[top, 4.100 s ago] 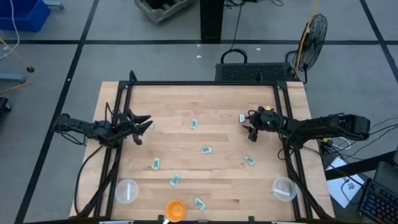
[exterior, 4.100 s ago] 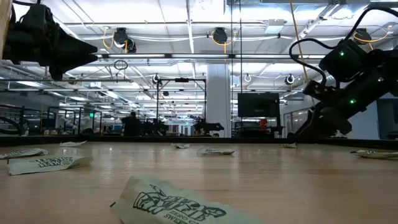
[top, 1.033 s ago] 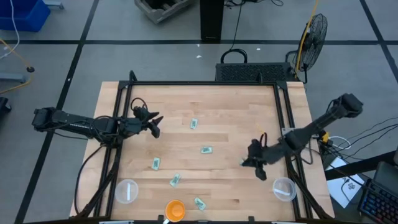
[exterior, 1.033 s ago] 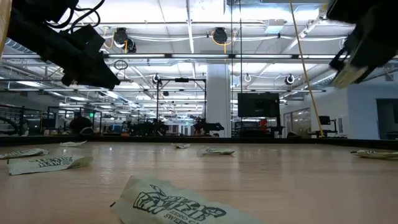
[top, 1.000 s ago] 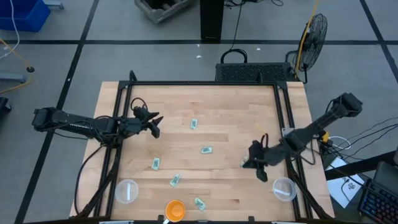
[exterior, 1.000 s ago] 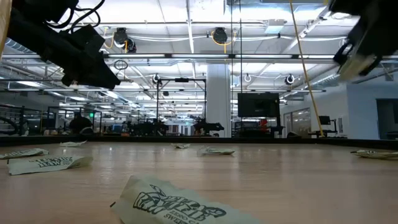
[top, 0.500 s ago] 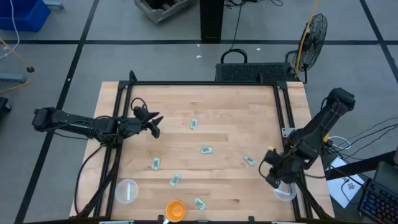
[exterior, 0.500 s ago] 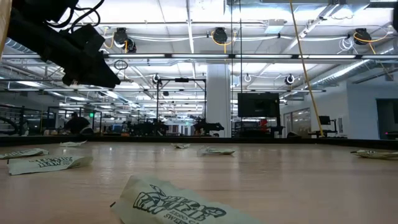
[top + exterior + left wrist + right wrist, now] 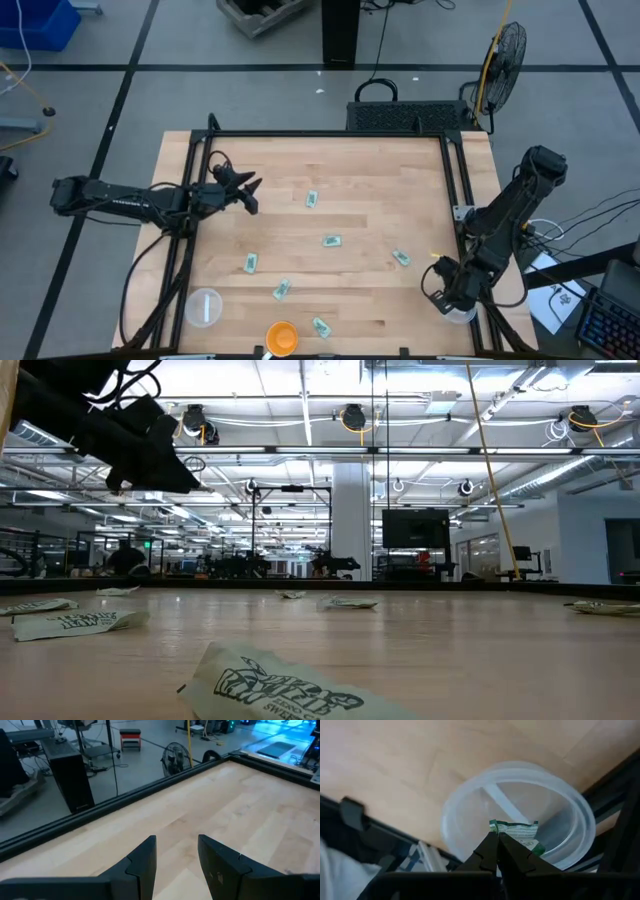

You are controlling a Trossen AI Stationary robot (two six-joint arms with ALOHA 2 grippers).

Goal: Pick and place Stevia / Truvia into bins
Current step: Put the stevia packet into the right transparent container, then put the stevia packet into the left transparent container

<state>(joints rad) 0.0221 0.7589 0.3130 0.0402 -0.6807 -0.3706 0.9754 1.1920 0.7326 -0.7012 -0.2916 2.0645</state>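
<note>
High view showed the left gripper (image 9: pixel 249 189) hovering over the table's (image 9: pixel 360 170) far left part, jaws parted and empty, with pale green-and-white Stevia sachets (image 9: pixel 331 241) scattered flat across the middle of the wood. Farther right, the right gripper (image 9: pixel 497 838) hung directly over the right clear cup (image 9: pixel 577 812) at the table's near right corner, fingers pinched shut on one small green-edged sachet (image 9: pixel 517 831) held above the cup's open mouth.
</note>
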